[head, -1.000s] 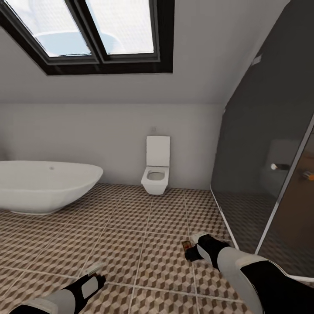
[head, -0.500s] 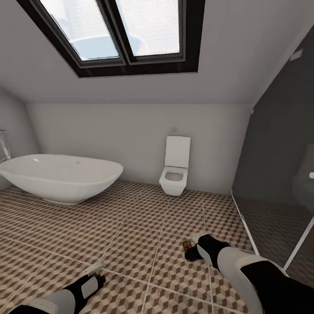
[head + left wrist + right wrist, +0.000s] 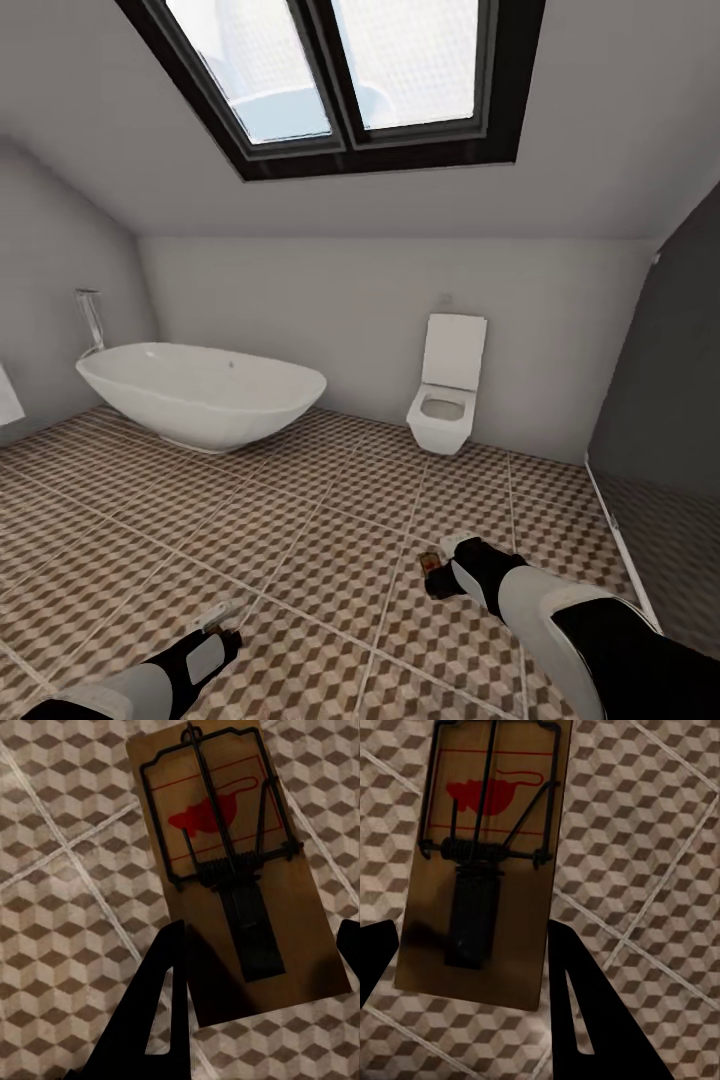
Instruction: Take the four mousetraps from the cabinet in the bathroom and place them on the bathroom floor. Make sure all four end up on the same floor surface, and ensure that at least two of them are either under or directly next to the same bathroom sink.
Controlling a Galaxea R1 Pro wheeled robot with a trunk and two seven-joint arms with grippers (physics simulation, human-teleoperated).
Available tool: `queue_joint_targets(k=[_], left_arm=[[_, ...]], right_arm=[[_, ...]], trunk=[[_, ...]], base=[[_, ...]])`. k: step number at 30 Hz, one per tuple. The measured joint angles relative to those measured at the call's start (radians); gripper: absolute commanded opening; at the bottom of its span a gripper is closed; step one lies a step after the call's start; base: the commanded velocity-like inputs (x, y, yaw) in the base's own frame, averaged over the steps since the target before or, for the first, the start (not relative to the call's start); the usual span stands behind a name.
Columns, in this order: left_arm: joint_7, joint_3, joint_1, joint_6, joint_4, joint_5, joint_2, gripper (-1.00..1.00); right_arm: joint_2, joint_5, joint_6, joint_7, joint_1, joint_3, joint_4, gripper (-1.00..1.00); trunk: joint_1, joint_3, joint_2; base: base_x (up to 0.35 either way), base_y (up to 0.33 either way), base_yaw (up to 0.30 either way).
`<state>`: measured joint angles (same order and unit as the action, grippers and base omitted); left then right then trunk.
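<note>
Since the earlier frame our head camera has swung left: tub and toilet sit further right in view, the dark panel has slid toward the right edge, and both arms hold their places at the bottom of view.

Left pincer: low over the floor, clenched on a mousetrap. In its wrist view we see dark fingers flanking the brown slab's near end; wire frame and red mouse print face the camera.

Right pincer: also over the tiles, grasping a second trap the same way, one finger at each side of its near end.

Skylight: dark-framed, in the sloped ceiling above.
</note>
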<state>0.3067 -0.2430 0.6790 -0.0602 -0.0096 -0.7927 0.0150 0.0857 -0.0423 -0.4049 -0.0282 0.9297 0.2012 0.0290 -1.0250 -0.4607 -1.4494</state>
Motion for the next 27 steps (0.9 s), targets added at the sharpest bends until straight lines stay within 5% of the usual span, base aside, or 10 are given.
queue_joint_targets(k=[12,27], left_arm=[[0.0,0.0,0.0,0.0,0.0,0.001,-0.001,-1.0],[0.001,0.0,0.0,-0.001,0.001,-0.003,0.006,-1.0]], right_arm=[[0.001,0.001,0.0,0.0,0.0,0.001,0.0,-1.0],[0.002,0.001,0.0,0.0,0.0,0.001,0.0,-1.0]], trunk=[[0.0,0.0,0.0],[0.001,0.0,0.0]], base=[[0.011,0.0,0.3],[0.298,0.0,0.3]])
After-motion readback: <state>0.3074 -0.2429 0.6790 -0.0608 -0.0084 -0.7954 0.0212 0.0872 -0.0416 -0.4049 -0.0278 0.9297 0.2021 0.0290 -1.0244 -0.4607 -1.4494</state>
